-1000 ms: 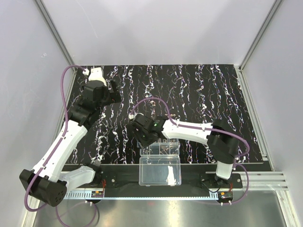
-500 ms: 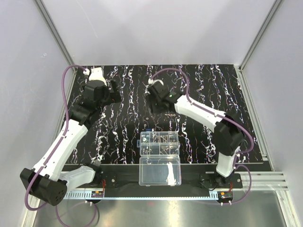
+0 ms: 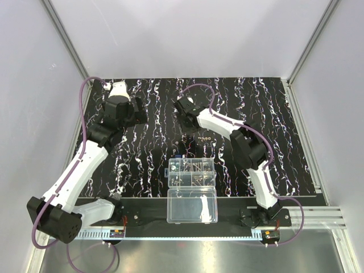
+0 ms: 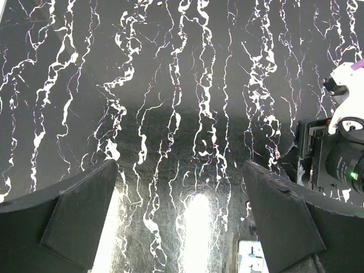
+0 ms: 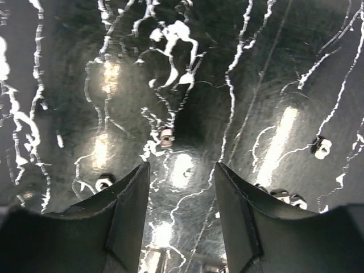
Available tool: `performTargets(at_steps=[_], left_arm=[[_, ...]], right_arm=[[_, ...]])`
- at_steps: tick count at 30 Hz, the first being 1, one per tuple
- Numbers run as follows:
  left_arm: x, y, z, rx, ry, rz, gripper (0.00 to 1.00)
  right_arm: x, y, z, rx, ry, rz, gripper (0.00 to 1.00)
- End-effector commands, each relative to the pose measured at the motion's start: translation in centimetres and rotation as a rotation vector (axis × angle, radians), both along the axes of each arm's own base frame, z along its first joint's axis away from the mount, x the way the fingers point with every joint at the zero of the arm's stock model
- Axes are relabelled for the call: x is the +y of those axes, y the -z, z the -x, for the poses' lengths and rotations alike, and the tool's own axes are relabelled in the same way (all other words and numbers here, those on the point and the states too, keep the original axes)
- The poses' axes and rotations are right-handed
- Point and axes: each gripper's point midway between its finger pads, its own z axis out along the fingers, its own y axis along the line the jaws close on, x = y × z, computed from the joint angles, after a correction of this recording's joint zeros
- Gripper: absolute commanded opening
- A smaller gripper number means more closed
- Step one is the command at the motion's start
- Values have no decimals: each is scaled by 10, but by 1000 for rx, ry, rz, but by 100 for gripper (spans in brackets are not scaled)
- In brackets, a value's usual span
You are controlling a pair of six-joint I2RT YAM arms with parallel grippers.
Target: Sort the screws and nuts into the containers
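right gripper (image 5: 182, 168): hanging half open, pinching nothing
nut (image 5: 166, 136): sitting just ahead, lining up between the jaws
nearer arm: right

We see a black mat (image 3: 273, 114) streaked with white. On it, near the front edge, lies a clear organizer box (image 3: 191, 172), its lid half (image 3: 192, 206) folded open toward the arms. Loose nuts (image 5: 166, 136) lie scattered farther back.

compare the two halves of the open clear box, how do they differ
The divided half has thin walls and holds dark metal parts; the lid half is undivided, with none visible. The divided half lies on the black mat; the lid half lies mostly past its near edge. Both are clear plastic.
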Motion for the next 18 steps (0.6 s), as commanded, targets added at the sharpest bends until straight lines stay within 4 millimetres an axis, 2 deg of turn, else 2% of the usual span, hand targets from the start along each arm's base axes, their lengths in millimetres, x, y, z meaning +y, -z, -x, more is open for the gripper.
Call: performTargets(at_steps=[1,5,9,13,18], left_arm=[[0,-23,-9,-69,-11,20,99],[0,-24,-8,-72,-9,21,99],[0,-24,-8,-72,-11,20,99],[0,-25,-8,-74,-11,18,99],[-1,-27,-7,-79,-8,23,99]], right_arm=[[10,-19,-14,-59,-9,-32,55],[14,-10,-11,-25,-20,-32,53],[26,-21,-1,4,-53,-112,50],[49,-29,18,15,-136,-210,49],[60,-19,28,32,-185,-178,47]])
